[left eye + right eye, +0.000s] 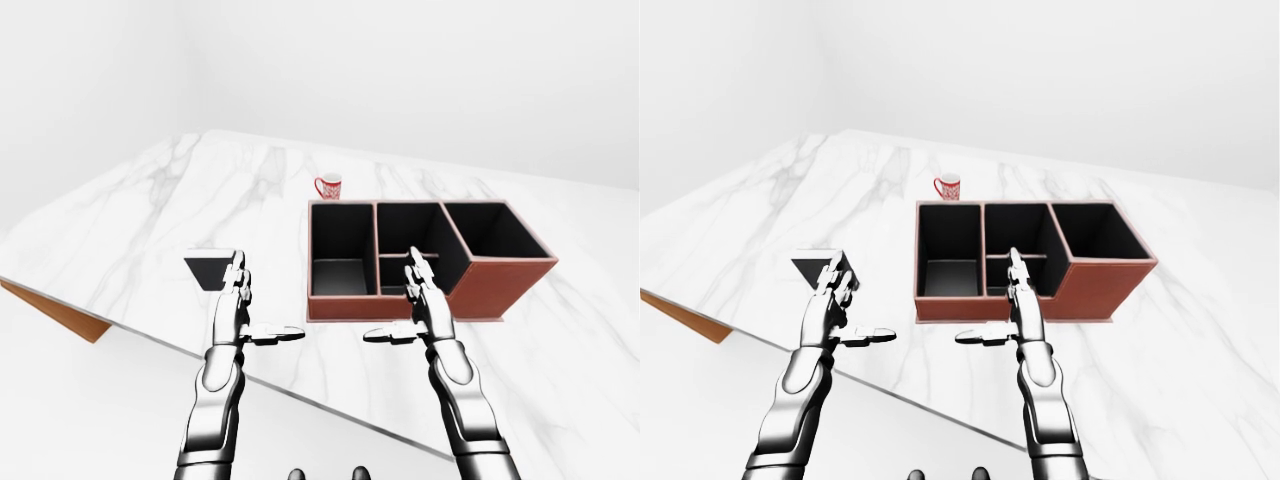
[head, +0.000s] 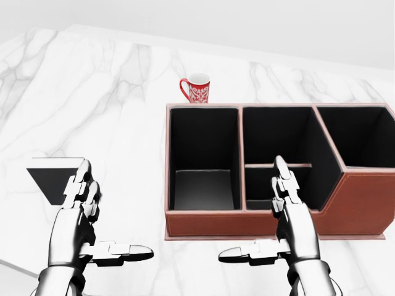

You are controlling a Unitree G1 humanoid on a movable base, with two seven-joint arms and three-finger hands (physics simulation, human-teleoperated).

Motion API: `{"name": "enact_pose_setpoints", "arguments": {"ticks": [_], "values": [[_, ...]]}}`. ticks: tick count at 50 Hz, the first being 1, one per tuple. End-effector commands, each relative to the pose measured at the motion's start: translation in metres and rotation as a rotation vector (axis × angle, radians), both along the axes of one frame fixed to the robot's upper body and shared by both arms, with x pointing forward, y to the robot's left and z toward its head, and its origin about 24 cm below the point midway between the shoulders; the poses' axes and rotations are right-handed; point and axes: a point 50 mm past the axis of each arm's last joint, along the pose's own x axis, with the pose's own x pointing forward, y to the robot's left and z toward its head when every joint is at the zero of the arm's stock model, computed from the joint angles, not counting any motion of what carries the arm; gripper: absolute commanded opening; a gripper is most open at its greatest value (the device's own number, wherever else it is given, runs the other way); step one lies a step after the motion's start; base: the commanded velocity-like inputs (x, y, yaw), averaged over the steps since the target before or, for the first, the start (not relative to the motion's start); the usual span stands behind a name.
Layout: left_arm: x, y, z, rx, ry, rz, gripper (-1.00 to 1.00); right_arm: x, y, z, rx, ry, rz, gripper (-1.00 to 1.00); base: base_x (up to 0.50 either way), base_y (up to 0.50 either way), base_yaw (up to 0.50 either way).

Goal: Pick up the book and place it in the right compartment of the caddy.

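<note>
Marble tabletop point(image 1: 150, 210): fills most of each view; carries every item below.
Caddy point(image 2: 259, 222): brown-walled, black inside, centre to right of head view; three main bays, the middle one split by a low divider; right compartment point(image 2: 364, 139) at the far right, nothing visible in it.
Left hand point(image 2: 74, 216): lower left of head view; fingers extended and spread, thumb out sideways, clamped on nothing.
Right hand point(image 2: 290, 216): lower centre-right, overlapping the caddy's near wall in the picture; fingers likewise apart, nothing held.
Book point(image 2: 52, 176): dark with a pale top edge, at mid left of head view, partly behind the left fingertips; contact not determinable.
Mug point(image 2: 197, 87): red-patterned, just above the caddy's upper rim; no part in the task.
Progress: judged at the outset; book not yet grasped; lift, carry to the right and placement all remaining.
</note>
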Motion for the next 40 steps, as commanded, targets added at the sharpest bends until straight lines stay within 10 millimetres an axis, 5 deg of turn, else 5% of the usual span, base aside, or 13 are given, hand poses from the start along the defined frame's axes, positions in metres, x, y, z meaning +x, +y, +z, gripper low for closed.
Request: {"name": "enact_pose_setpoints", "arguments": {"ticks": [1, 40], "values": [[0.0000, 0.0000, 0.0000, 0.000, 0.000, 0.000, 1.00, 0.0001, 0.0001, 0.0029, 0.000, 0.000, 0.000, 1.00, 0.14, 0.05, 0.00], [0.0000, 0.0000, 0.0000, 0.000, 0.000, 0.000, 1.00, -0.0007, 0.0003, -0.0036, -0.004, 0.002, 0.000, 1.00, 0.15, 0.06, 0.00]]}}
